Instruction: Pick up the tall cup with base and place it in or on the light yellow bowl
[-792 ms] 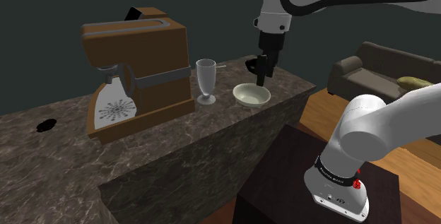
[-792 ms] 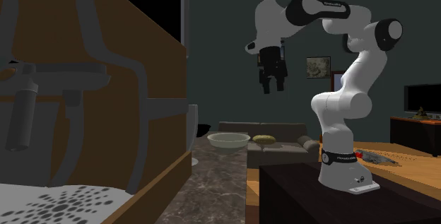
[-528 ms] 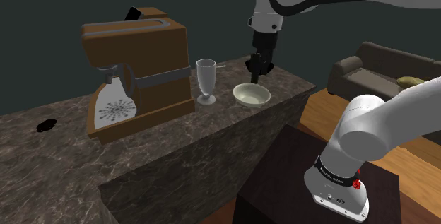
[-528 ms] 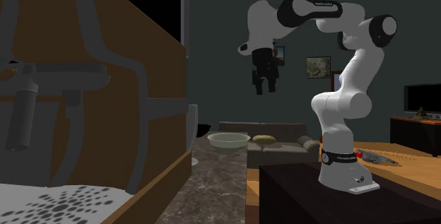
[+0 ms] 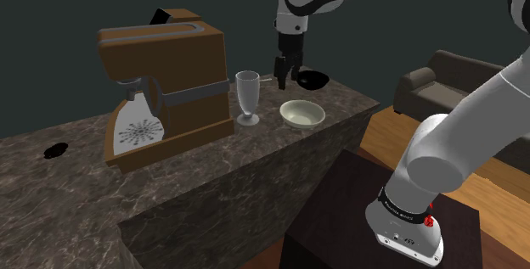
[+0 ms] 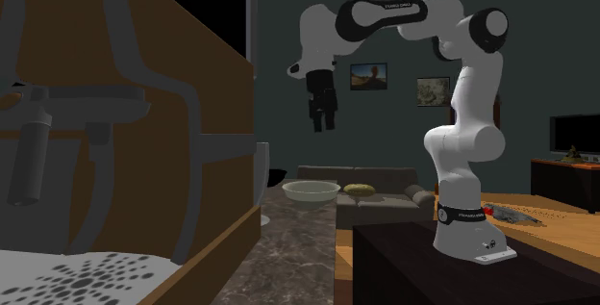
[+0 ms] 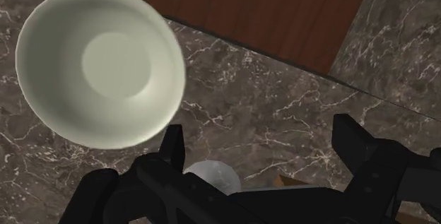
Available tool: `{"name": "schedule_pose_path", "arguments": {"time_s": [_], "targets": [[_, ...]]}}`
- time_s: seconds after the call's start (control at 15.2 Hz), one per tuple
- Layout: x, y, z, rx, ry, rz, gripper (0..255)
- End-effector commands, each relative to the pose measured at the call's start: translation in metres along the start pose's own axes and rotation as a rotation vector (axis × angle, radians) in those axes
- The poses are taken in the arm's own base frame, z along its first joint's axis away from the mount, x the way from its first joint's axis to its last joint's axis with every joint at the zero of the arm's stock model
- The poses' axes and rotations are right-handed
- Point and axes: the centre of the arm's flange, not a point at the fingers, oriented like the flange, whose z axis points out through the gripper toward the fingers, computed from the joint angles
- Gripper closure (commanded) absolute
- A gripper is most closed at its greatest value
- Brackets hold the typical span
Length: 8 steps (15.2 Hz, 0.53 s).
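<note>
The cup (image 5: pixel 247 98) is standing upright on the counter (image 5: pixel 340 98), just beside the bowl (image 5: pixel 302 114) on its coffee machine side. The gripper (image 5: pixel 280 72) is being held high above the cup's side of the bowl, jaws apart and empty. For a sound grasp, the fingers (image 7: pixel 173 148) are best lowered astride the cup's body (not its narrow stem) and centred before being closed. In the wrist view the cup is being seen from above, next to the bowl; height is being shown by the shoulder view instead.
</note>
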Motion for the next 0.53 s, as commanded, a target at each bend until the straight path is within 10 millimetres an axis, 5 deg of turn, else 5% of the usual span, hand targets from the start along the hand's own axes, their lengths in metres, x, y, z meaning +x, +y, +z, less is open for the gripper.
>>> {"name": "schedule_pose_path", "arguments": {"time_s": [0.0,0.46], "targets": [[0.026,0.010,0.001,-0.005,-0.004,-0.001,0],[0.113,0.042,0.004,-0.022,-0.016,-0.004,0]]}}
